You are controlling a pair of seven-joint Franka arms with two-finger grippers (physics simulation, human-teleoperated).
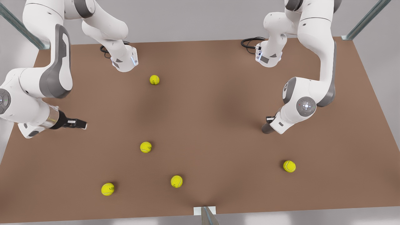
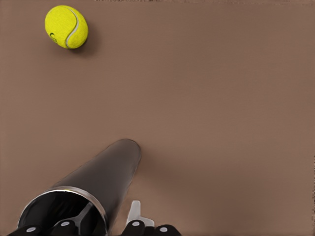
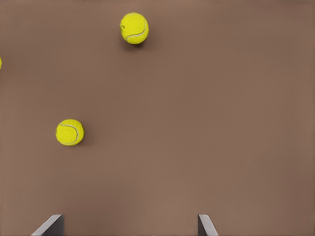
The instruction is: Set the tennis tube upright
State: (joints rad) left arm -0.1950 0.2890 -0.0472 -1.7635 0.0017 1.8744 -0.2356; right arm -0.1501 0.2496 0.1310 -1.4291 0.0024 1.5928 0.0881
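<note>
The tennis tube [image 2: 96, 184] stands with its rim between the left gripper's [image 2: 110, 216] fingers.

The tennis tube [image 2: 106, 177] is a plain dark-grey cylinder with a silvery rim round its open end (the inside looks black). In the left wrist view its far closed end is down near the brown surface [image 2: 221, 123]; in the front view only a dark tip [image 1: 267, 128] shows.

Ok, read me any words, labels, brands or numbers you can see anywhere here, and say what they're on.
No text can be read anywhere.
Tennis balls: small dark marks, too blurred to read.
Tennis tube, gripped at its rim by the left gripper: no label.
Right gripper, open over the table: no markings.
</note>
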